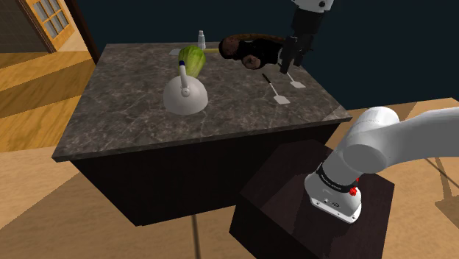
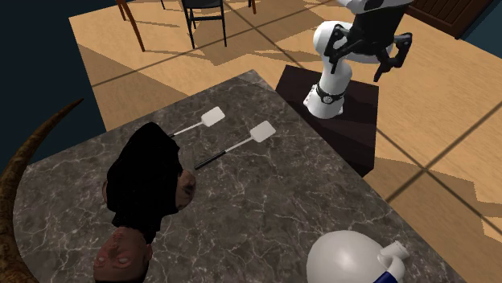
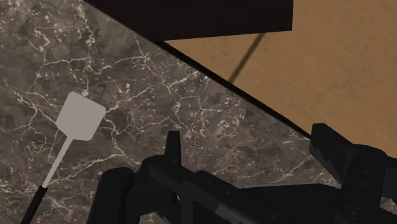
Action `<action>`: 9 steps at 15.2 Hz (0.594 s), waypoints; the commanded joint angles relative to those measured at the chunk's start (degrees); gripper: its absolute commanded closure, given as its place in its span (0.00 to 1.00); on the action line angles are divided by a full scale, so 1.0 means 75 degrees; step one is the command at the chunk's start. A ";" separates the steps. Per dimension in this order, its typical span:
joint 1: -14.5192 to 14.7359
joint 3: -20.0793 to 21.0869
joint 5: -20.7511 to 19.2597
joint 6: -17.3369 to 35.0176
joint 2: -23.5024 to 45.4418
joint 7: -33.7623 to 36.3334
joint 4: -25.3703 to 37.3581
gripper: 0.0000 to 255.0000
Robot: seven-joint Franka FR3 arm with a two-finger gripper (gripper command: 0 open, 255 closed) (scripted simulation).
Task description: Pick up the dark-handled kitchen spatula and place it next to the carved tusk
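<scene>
Dark veined tabletop (image 3: 191, 95) bears the dark-handled spatula (image 3: 75, 127) flat, blade toward the stand (image 1: 276, 195); tool (image 3: 246, 132) gapes wide.

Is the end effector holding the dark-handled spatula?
No, the dark-handled spatula lies flat on the marble table, while the open end effector hangs empty in the air.

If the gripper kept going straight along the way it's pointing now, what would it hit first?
Most likely the bare marbled tabletop, close to its edge. The open gripper aims down at it, and the dark-handled spatula lies off to one side of that line. Depth is hard to judge.
</scene>
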 commanded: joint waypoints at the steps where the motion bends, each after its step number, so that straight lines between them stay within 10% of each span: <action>1: 0.0000 0.0000 0.0000 0.0000 0.0000 0.0000 0.0000 0.00; 9: -0.0656 -0.0384 -0.0419 0.1894 0.1224 0.0341 -0.0492 0.00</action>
